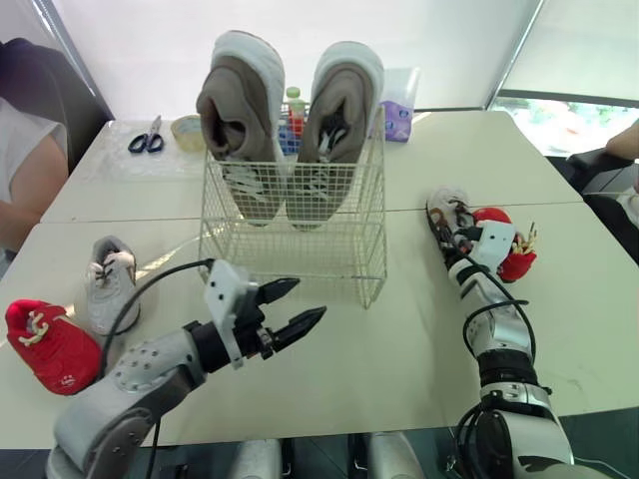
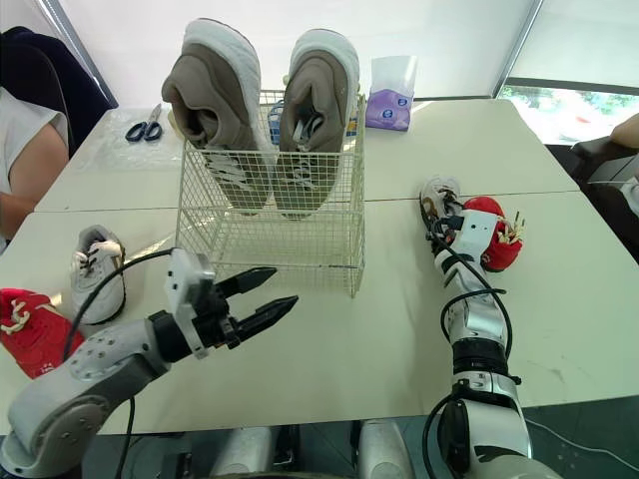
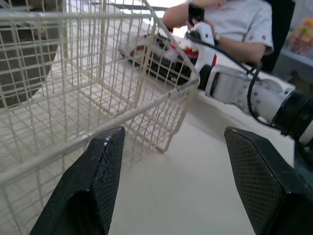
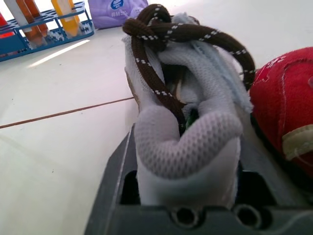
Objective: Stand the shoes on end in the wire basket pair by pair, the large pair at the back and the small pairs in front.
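A cream wire basket (image 1: pixel 296 261) stands mid-table. Two large grey-brown shoes (image 1: pixel 242 115) (image 1: pixel 337 120) stand on end against its back wall; the front half holds nothing. My left gripper (image 1: pixel 308 299) hovers open and empty just in front of the basket. To the left lie a small grey shoe (image 1: pixel 110 281) and a small red shoe (image 1: pixel 50 345). On the right, my right gripper (image 1: pixel 457 238) is shut on the heel of another small grey shoe with brown laces (image 4: pixel 188 98), which lies on the table touching a second red shoe (image 1: pixel 507 251).
Scissors (image 1: pixel 147 140), a tape roll (image 1: pixel 186 131), bottles and a purple tissue pack (image 1: pixel 397 121) sit behind the basket. A blue rack of tubes (image 4: pixel 44 24) stands there too. A person (image 1: pixel 25 175) sits at the far left; another arm (image 1: pixel 624 145) shows far right.
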